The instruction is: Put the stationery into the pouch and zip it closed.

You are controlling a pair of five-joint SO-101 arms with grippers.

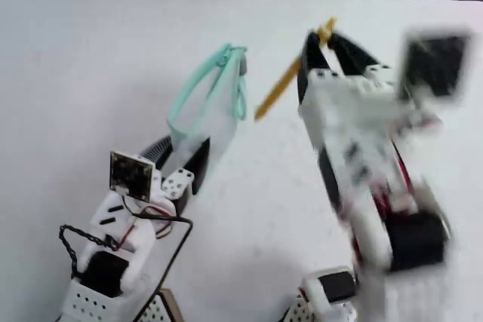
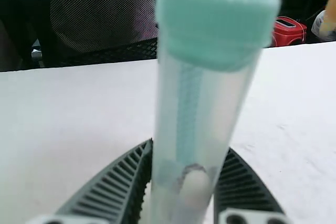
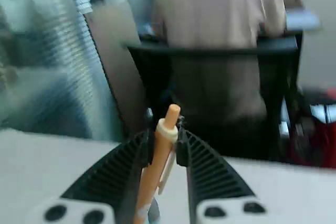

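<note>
From the high view I see my left claw [image 1: 179, 162] at lower left of centre, clenched on the near end of the pouch [image 1: 210, 107], which runs up from it toward the middle of the frame over the white table [image 1: 90, 58]. Its teal zip edge bows out in a loop at the far end. In the left wrist view the clear pouch sits squeezed between both jaws, with something pale and round inside near them that I cannot make out. My right claw [image 1: 326, 41] is at upper right of centre, grasping the orange pen [image 1: 289, 77]. The pen slants down-left from the jaws, its free tip near the pouch's zip end but apart from it.
</note>
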